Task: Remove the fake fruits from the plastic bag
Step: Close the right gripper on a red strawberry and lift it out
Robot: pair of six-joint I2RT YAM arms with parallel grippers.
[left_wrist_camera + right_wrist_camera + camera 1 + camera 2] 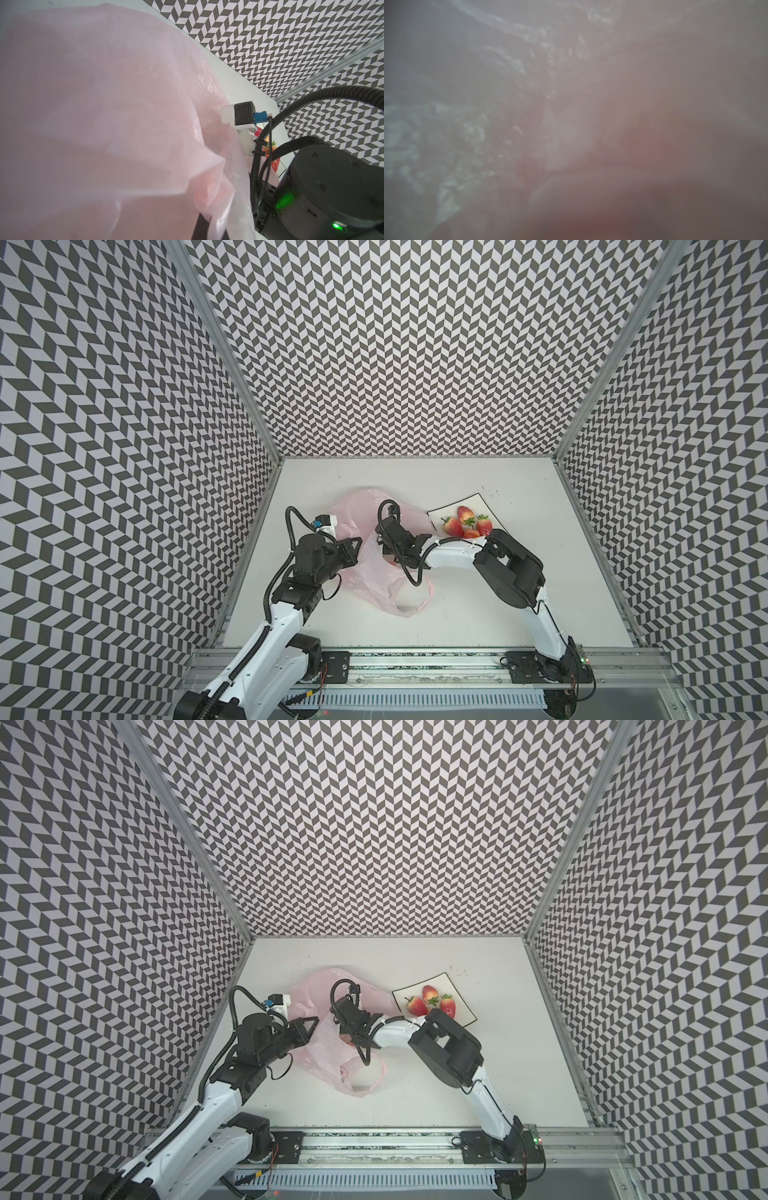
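The pale-pink plastic bag (374,585) (328,1065) lies crumpled left of the table's middle. My left gripper (358,545) (316,1020) is shut on the bag's near-left edge and holds the film up; in the left wrist view a dark finger (202,226) shows wrapped in the bag (104,104). My right gripper (392,564) (352,1041) reaches into the bag's mouth, its fingers hidden by film. The right wrist view shows only fogged bag film (571,83) and a reddish blur (643,145). Four strawberries (453,526) (465,514) (484,526) lie on the plate.
The square white plate with a black rim (478,502) (446,979) sits right of the bag, partly under my right forearm (453,556). An orange-pink strawberry (471,534) lies at its near edge. One bag handle loop (411,593) lies open toward the front. Patterned walls enclose three sides.
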